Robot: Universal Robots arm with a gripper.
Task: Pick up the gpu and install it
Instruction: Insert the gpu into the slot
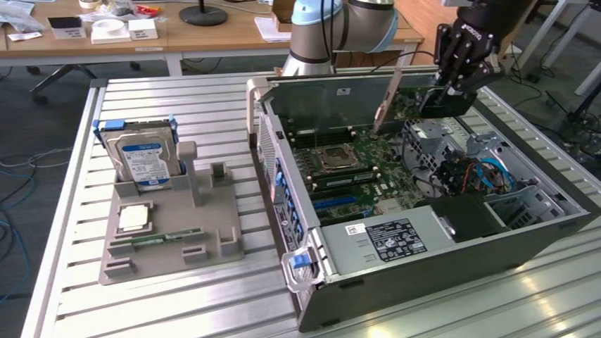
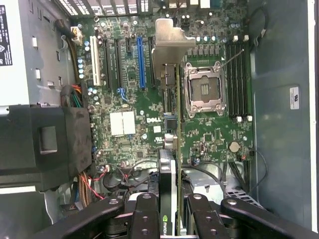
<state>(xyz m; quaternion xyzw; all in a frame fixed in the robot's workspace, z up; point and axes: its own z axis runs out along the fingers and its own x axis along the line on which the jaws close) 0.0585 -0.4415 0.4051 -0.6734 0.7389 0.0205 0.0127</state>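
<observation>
Step in hand, as I judge it: pick-up done, install not yet done. The card is up in the air over the open machine, not seated.

Desk (image 1: 188, 105): slatted metal, carries everything. PC case (image 1: 451, 260) lies on its side w/ the side panel off, towards the exterior view's right. Grey parts holder (image 1: 216, 232) sits well apart at the exterior view's left, w/ the hard drive (image 1: 141, 158) standing in it.

Motherboard (image 2: 214, 134) lies flat on the case floor, w/ the CPU socket (image 2: 203, 89) bare. Expansion slots run side by side, among them a blue slot (image 2: 141, 62).

The gpu (image 2: 167, 172) hangs edge-down over the far part of the board, well away from the rear wall of the case. In the wrist view it's seen edge-on, silver bracket end pointing to the case rear, lying between the blue slot and the CPU socket. Can't tell if its edge is exactly over a slot.

What seating calls for, IMO: connector edge parallel to and directly over one slot, bracket lined up w/ the rear opening, then a straight push w/o tilt. The cables at the near end look clear of it.

Gripper (image 2: 172, 214): jaws part-way closed, clamped on the gpu from both faces, black fan block on one side and bare board on the other.
</observation>
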